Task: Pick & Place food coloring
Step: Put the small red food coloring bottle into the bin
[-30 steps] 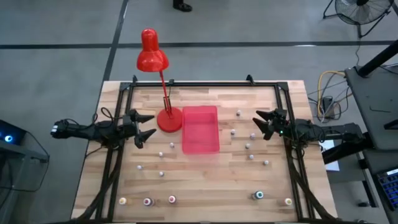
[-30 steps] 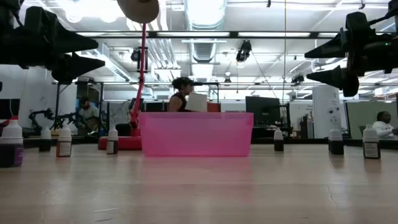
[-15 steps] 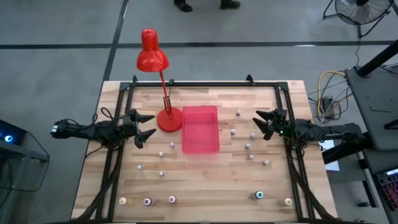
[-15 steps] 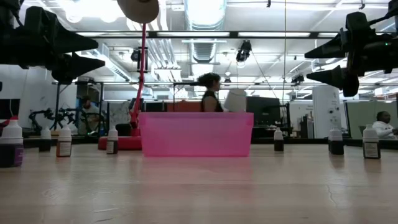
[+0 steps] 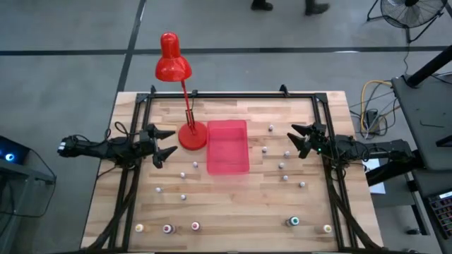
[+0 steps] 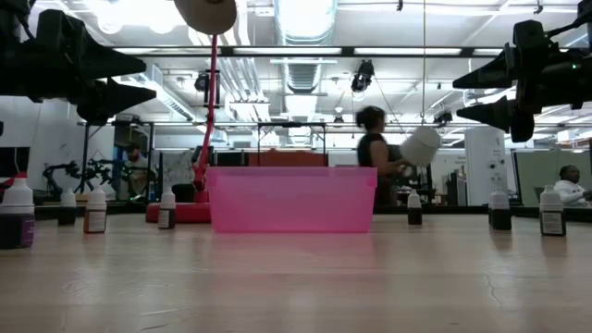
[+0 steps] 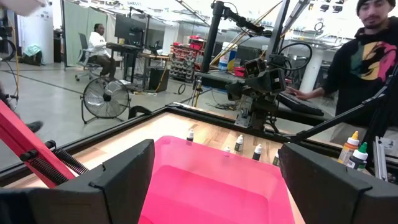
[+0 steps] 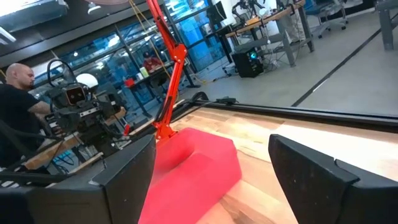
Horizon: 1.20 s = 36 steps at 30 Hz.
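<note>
High view: the left gripper (image 5: 164, 145) hangs at mid-left of the frame, its two fingers spread apart with nothing between them. The right gripper (image 5: 299, 140) mirrors it at mid-right, fingers likewise apart and empty. Between them lies the pink tray (image 5: 227, 147), just right of the red lamp (image 5: 174, 65)'s round base. The food coloring bottles (image 5: 282, 166) are scattered over the wooden table (image 5: 233, 204): a cluster right of the tray, a few at lower left of it, and a row along the bottom edge. I see none inside the tray, so the job looks barely begun, with every bottle left to move.

Low view: both grippers show as dark open claws in the upper corners, well above the tabletop. Bottles stand left and right of the tray's wall. A person (image 6: 375, 162) walks behind it, carrying a pale object.

Left wrist view: the tray's interior fills the centre and appears bare; a few bottles stand beyond its far rim.

Right wrist view: the tray and the lamp's stem sit ahead between the open fingers; no bottle is near them.
</note>
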Each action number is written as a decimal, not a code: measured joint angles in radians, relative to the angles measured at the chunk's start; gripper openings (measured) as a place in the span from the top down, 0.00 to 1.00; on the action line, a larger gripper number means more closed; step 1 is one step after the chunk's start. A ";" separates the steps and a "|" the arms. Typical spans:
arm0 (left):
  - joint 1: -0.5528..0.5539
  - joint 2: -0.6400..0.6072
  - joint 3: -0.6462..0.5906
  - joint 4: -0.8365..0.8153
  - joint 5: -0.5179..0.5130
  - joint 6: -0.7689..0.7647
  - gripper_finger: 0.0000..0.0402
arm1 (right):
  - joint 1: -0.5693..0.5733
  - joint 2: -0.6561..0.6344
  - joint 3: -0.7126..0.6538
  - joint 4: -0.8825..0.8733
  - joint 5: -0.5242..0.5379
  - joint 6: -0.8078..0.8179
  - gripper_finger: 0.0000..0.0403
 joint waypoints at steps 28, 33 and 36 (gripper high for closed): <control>-0.001 0.000 0.000 0.000 0.000 0.000 0.22 | 0.000 0.311 0.373 -0.006 -0.189 -0.300 0.24; 0.000 0.000 0.000 0.000 0.000 0.000 0.22 | 0.000 0.424 0.536 -0.121 -0.182 -0.313 0.24; 0.000 0.000 0.000 0.000 0.000 0.000 0.22 | 0.000 0.477 0.637 -0.227 -0.152 -0.291 0.24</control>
